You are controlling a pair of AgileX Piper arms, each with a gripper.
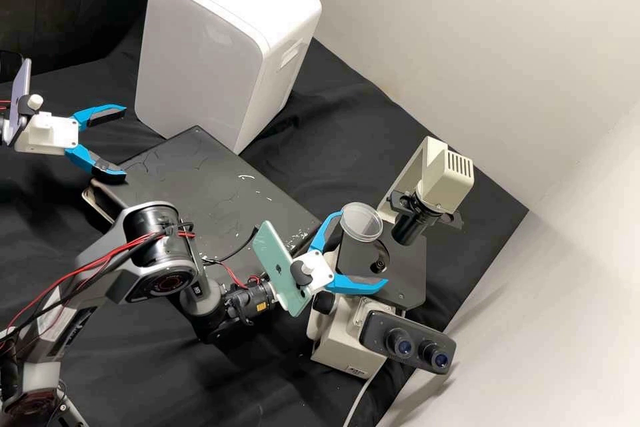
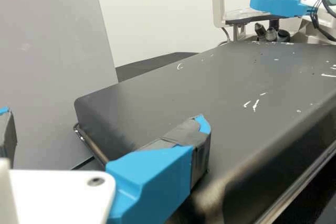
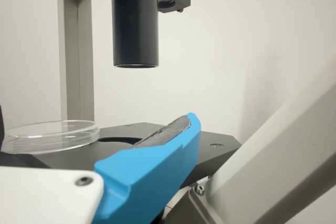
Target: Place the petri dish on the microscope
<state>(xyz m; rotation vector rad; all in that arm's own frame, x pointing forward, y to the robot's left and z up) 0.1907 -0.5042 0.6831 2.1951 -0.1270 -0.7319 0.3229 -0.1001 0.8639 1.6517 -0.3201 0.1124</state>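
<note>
Right gripper [image 1: 360, 250] released, blue fingers spread wide, holding nothing, level with the black stage [image 1: 407, 273] of the microscope [image 1: 340, 340]. One finger [image 1: 323, 233] just beside the petri dish [image 1: 361, 221]; cannot tell whether touching its rim. Other finger [image 3: 157, 150] well apart from the dish, stretched over the near part of the stage.

Petri dish [image 3: 50, 132] clear, round and shallow, seemingly flat on the stage toward one edge, next to the round opening in the plate. Off to the side of the dark tube [image 3: 135, 24] that hangs upright above that opening, not beneath it. Cream head of the microscope tilted up behind, twin eyepieces [image 1: 415, 347] at the front.

Left gripper [image 1: 123, 140] likewise released, fingers wide, gripping nothing, well apart from the microscope. Hangs at the far corner of a flat black slab [image 1: 207, 187] flecked with white specks; in the left wrist view, one finger [image 2: 157, 177] with its padded tip against the slab's corner edge.

Tall white box [image 1: 220, 47] with rounded corners upright just behind the slab. Black cloth over the bench [image 1: 347, 127], pale walls beyond.
</note>
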